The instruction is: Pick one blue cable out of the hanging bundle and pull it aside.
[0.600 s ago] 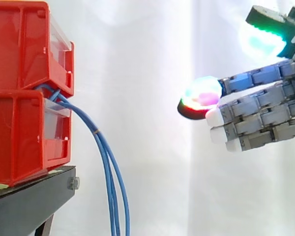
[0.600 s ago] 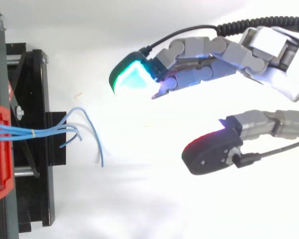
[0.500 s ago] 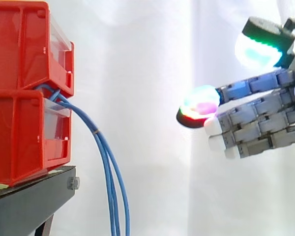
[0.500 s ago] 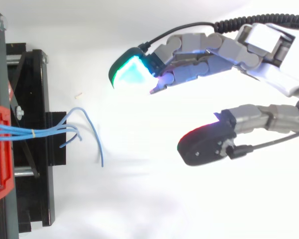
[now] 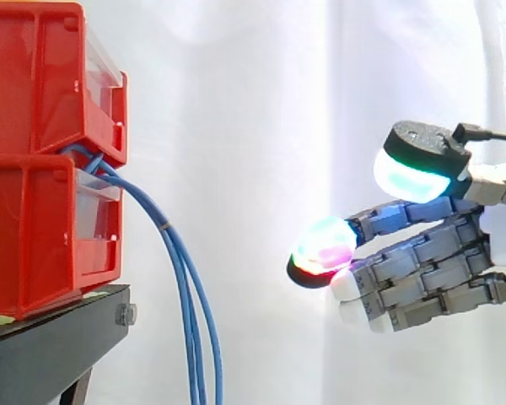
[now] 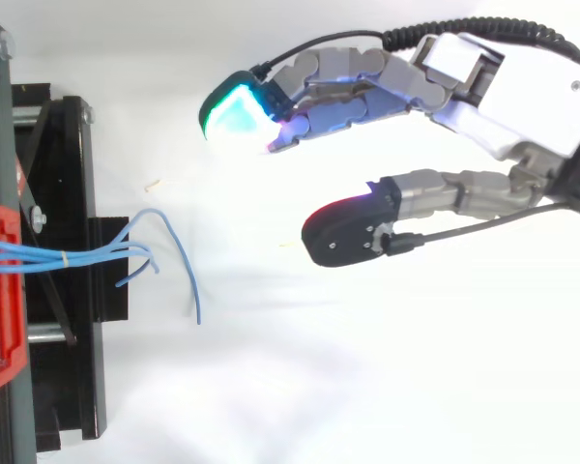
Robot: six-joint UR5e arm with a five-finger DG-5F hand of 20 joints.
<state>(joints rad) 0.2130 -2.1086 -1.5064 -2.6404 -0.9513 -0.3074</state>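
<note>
Blue cables (image 5: 185,295): bundle exits betw. two stacked red bins (image 5: 34,152), hangs down past edge of black stand (image 5: 51,346). Top view: loose ends (image 6: 97,254) fan out beyond stand.
Robot hand (image 5: 422,278): open, fingers stretched toward cables, thumb spread apart, holds nothing. Well apart from bundle, at about mid-height of the hanging part in side view.
Fingertips: glow green/cyan, one red-magenta.
Backdrop: white curtain (image 5: 261,126).

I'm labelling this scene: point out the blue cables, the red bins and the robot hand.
blue cables (image 5: 185,287), side view, hanging stretch.
red bins (image 5: 25,84), side view, upper bin's wall.
robot hand (image 6: 522,87), top view, palm housing.
</note>
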